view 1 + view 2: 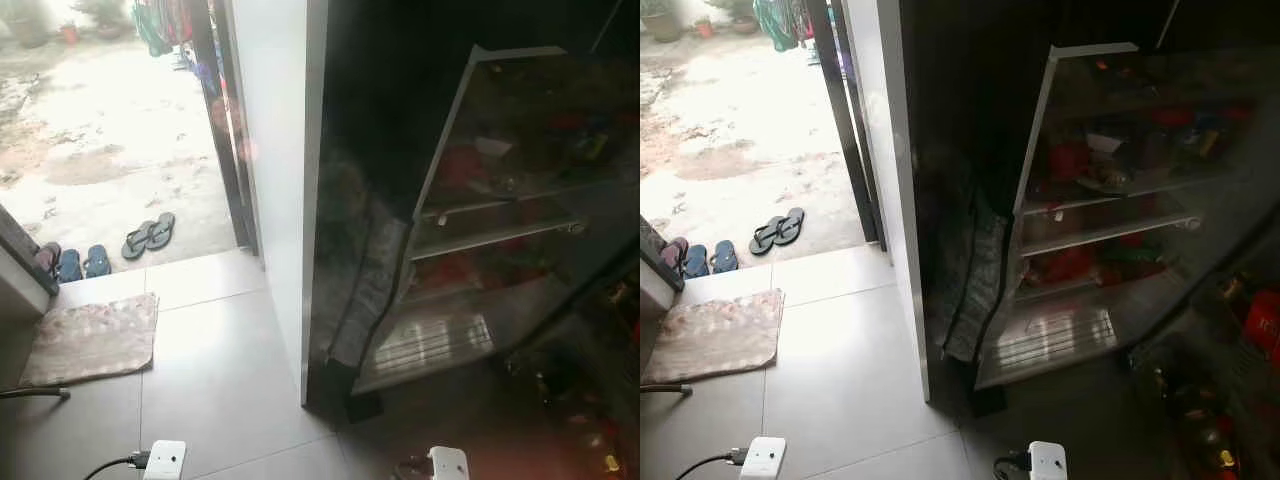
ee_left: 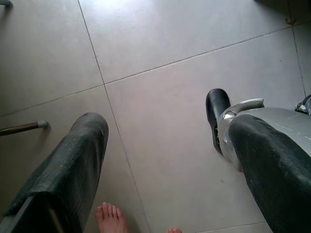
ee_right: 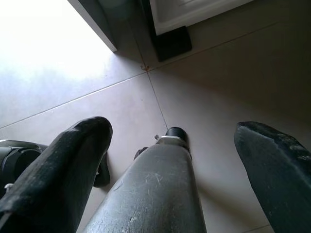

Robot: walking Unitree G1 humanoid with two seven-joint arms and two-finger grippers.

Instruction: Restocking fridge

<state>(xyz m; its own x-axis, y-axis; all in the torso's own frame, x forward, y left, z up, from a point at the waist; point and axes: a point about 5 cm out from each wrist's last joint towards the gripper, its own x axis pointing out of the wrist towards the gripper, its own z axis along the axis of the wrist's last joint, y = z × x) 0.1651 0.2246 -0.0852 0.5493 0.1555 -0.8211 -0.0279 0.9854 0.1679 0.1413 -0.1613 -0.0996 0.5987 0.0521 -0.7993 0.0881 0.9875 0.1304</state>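
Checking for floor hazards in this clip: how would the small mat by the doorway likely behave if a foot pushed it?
The mat looks thin and soft, so it would likely bunch or fold, not move stiffly. It lies on smooth floor tiles, so it may slide easily. It is probably light.

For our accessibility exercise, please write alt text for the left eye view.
A dark glass-fronted fridge with stocked shelves stands on a grey tiled floor, beside an open doorway to a sunlit yard. A patterned pink doormat lies inside the door; dark flip-flops sit just outside.
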